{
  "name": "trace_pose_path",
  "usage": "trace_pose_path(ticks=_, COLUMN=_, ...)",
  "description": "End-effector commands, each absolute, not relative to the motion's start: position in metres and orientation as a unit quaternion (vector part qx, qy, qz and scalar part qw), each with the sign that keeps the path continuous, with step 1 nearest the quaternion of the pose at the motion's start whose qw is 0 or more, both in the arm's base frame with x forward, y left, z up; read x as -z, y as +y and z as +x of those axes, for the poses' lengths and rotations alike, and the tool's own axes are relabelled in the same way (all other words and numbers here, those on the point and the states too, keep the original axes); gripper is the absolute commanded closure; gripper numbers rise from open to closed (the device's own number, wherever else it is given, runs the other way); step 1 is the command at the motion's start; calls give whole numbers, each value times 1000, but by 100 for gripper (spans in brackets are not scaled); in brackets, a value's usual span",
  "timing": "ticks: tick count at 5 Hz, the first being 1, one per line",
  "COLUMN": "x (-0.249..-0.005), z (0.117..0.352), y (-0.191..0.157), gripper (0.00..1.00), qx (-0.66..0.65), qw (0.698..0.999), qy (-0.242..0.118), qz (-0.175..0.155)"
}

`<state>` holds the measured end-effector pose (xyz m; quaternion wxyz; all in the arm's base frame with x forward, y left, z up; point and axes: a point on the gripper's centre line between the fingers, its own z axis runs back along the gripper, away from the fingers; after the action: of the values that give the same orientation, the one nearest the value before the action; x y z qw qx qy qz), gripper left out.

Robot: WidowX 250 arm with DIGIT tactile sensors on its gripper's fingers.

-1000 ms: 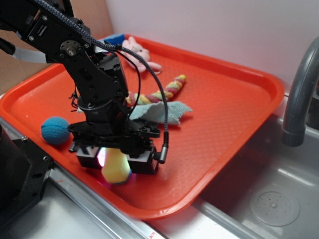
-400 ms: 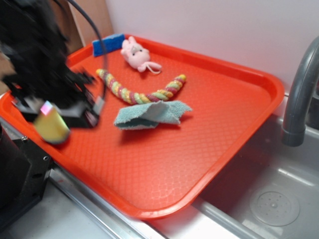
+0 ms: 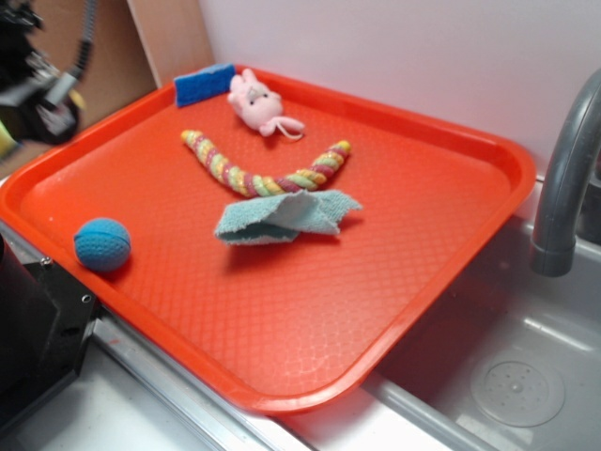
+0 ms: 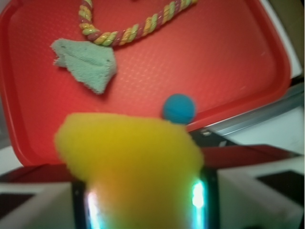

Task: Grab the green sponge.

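The green sponge (image 4: 133, 162) fills the lower wrist view as a yellow foam block pinched between my two fingers; its dark green face is hidden. My gripper (image 4: 145, 200) is shut on it and holds it high above the front-left rim of the red tray (image 4: 248, 43). In the exterior view my gripper (image 3: 28, 103) is at the far left edge, lifted off the tray (image 3: 451, 235), with a sliver of yellow sponge (image 3: 5, 139) showing at the frame edge.
On the tray lie a pale teal cloth (image 3: 282, 216), a striped rope toy (image 3: 263, 174), a pink plush (image 3: 255, 101), a flat blue sponge (image 3: 204, 84) and a blue ball (image 3: 102, 244). A grey faucet (image 3: 563, 178) and sink (image 3: 507, 376) stand at right.
My gripper has lifted the sponge off the tray's front edge and swung it up and far to the left, uncovering the blue ball and rope toy.
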<state>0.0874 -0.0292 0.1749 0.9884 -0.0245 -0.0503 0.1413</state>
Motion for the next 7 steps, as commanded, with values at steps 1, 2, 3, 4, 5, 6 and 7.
trace_pose_path(ticks=1, x=-181, z=159, y=16, gripper=100, qx=-93, qw=994, qy=-62, qz=1)
trace_pose_path(ticks=2, x=-170, z=201, y=24, gripper=100, qx=-52, qw=996, qy=-77, qz=3)
trace_pose_path(ticks=3, x=-166, z=225, y=18, gripper=100, qx=-27, qw=996, qy=-82, qz=21)
trace_pose_path(ticks=4, x=-176, z=218, y=4, gripper=100, qx=3, qw=995, qy=-96, qz=18)
trace_pose_path(ticks=5, x=-193, z=201, y=3, gripper=100, qx=0, qw=996, qy=-93, qz=-6)
trace_pose_path(ticks=6, x=-200, z=193, y=1, gripper=100, qx=-3, qw=996, qy=-87, qz=-11)
trace_pose_path(ticks=7, x=-195, z=188, y=4, gripper=100, qx=-11, qw=997, qy=-73, qz=-9)
